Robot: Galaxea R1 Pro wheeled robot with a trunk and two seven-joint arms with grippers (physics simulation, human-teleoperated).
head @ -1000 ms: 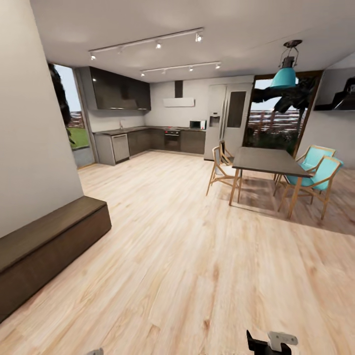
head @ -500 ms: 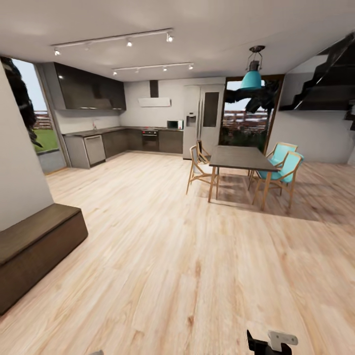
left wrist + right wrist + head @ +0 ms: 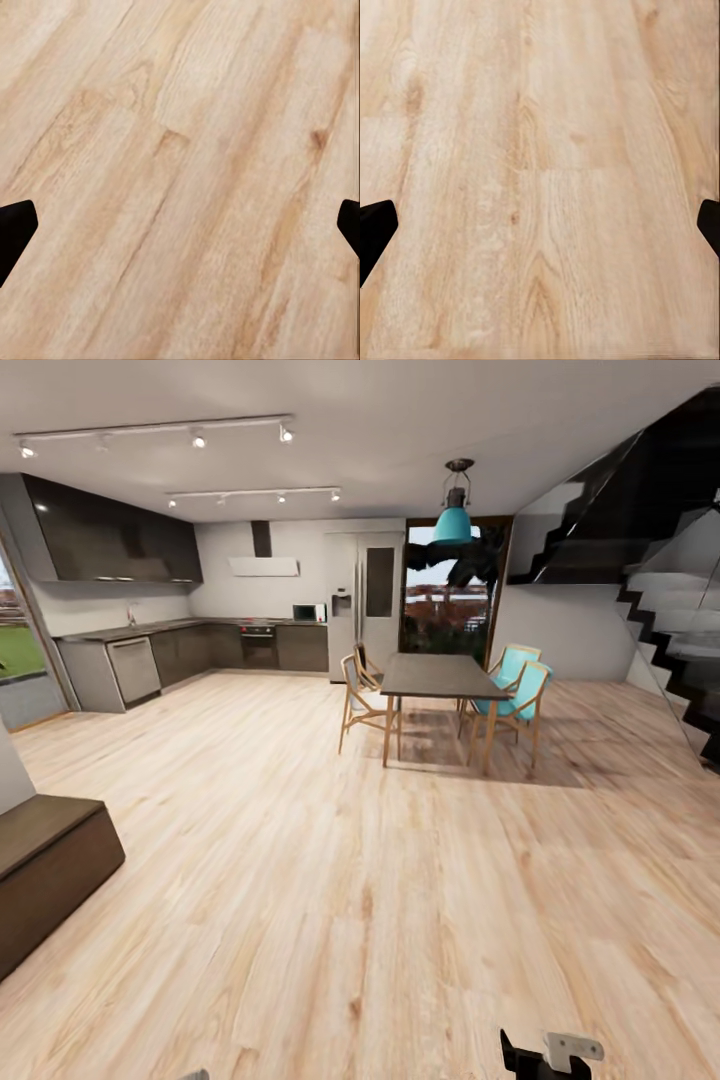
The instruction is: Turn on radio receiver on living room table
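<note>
The radio receiver and the glossy coffee table are out of view. My left gripper (image 3: 180,229) hangs open over bare light wooden floor (image 3: 187,150), its dark fingertips (image 3: 15,229) far apart at the picture's edges, with nothing between them. My right gripper (image 3: 540,229) is open in the same way over the floor planks, one fingertip (image 3: 375,229) showing at each side edge. In the head view a dark part of my right arm (image 3: 550,1055) pokes in at the bottom edge.
A long dark-brown low cabinet (image 3: 50,855) stands at the left by a wall. Ahead is a dining table (image 3: 435,675) with wooden and teal chairs (image 3: 515,680). A kitchen (image 3: 150,650) lines the back left and a staircase (image 3: 680,620) rises at the right. Open wooden floor (image 3: 360,880) lies between.
The whole head view has swung to the right: the cabinet and kitchen slid left and the staircase came into the picture. Both grippers keep their pose.
</note>
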